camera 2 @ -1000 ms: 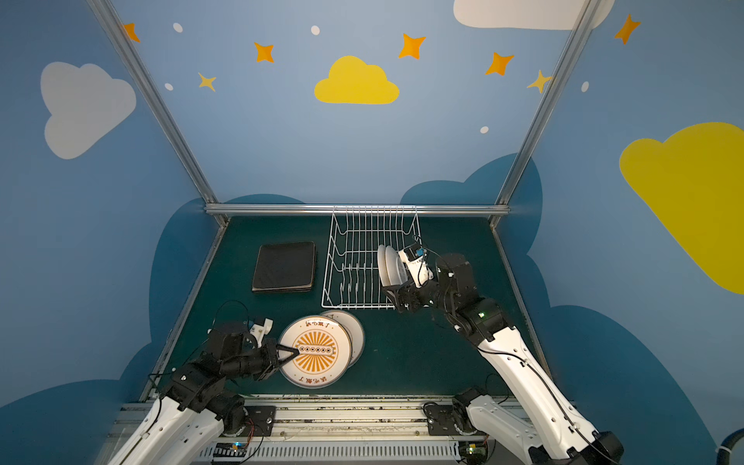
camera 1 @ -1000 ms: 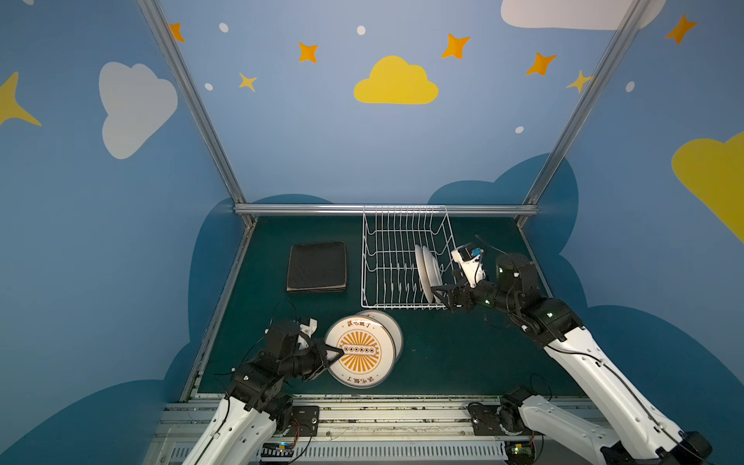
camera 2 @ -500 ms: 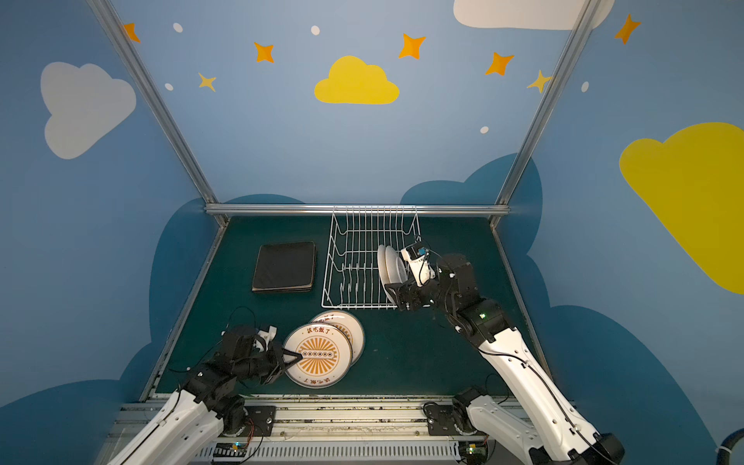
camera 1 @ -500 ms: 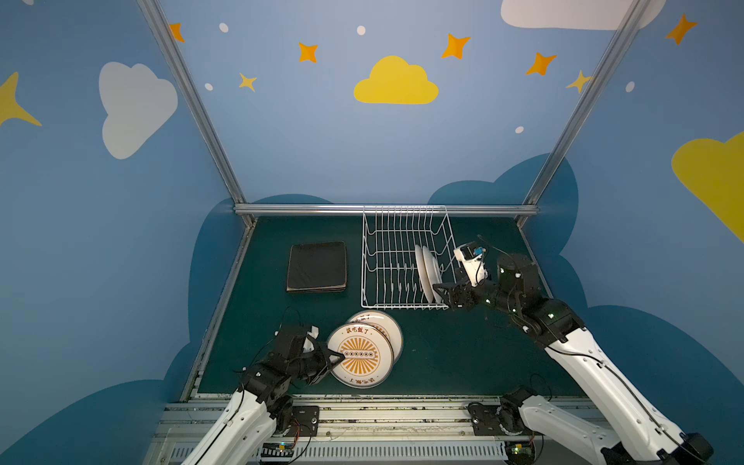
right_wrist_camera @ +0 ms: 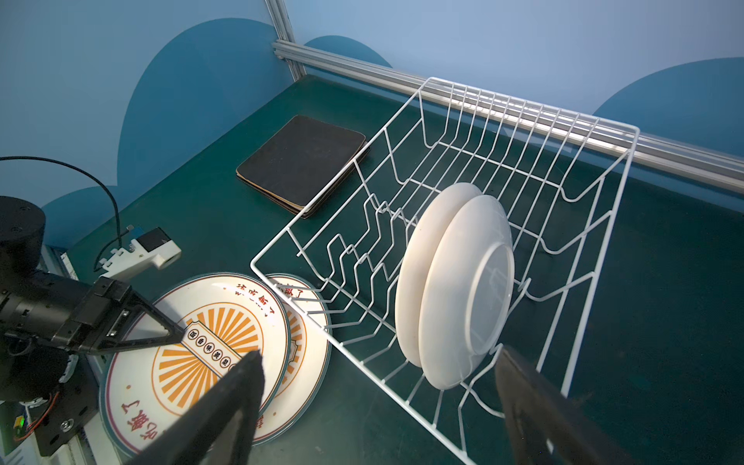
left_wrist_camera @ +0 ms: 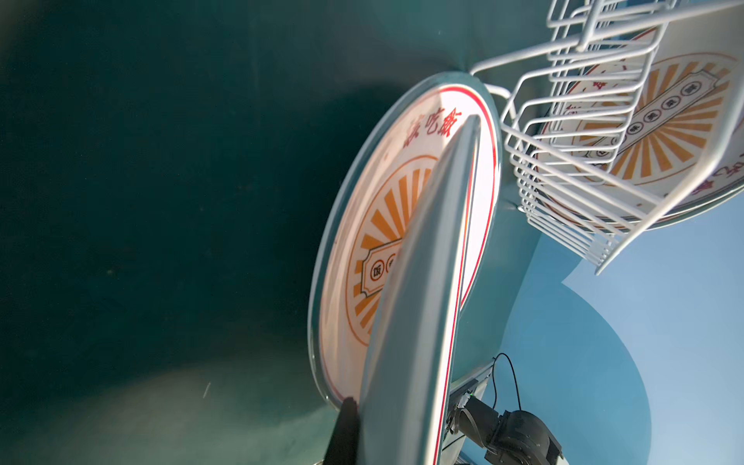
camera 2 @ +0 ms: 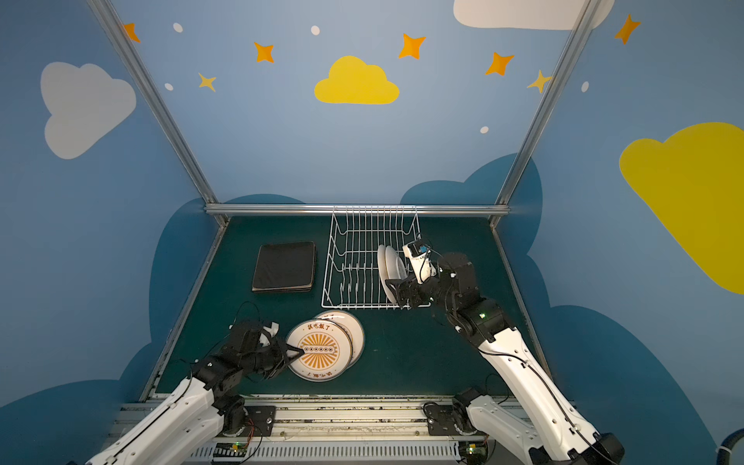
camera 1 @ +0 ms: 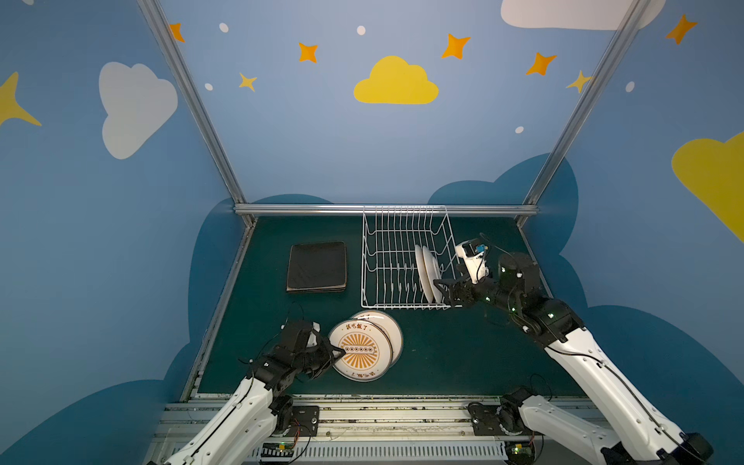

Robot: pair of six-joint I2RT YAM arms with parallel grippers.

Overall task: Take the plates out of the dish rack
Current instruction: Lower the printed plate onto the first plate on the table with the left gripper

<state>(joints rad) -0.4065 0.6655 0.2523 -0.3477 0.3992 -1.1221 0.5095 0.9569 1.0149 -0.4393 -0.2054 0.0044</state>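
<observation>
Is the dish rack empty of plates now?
No, two round white plates stand on edge between the tines of the white wire dish rack.

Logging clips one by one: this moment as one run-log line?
left gripper: shut on sunburst plate, above second plate | right gripper: open beside two white plates in dish rack | black plates: stacked

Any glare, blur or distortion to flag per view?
Left wrist view: the held plate looms edge-on, soft; the lower plate's pattern is clear. Right wrist view: sharp, small highlight on the held plate. Both top views: dim table, wide-angle splays frame posts.
</observation>
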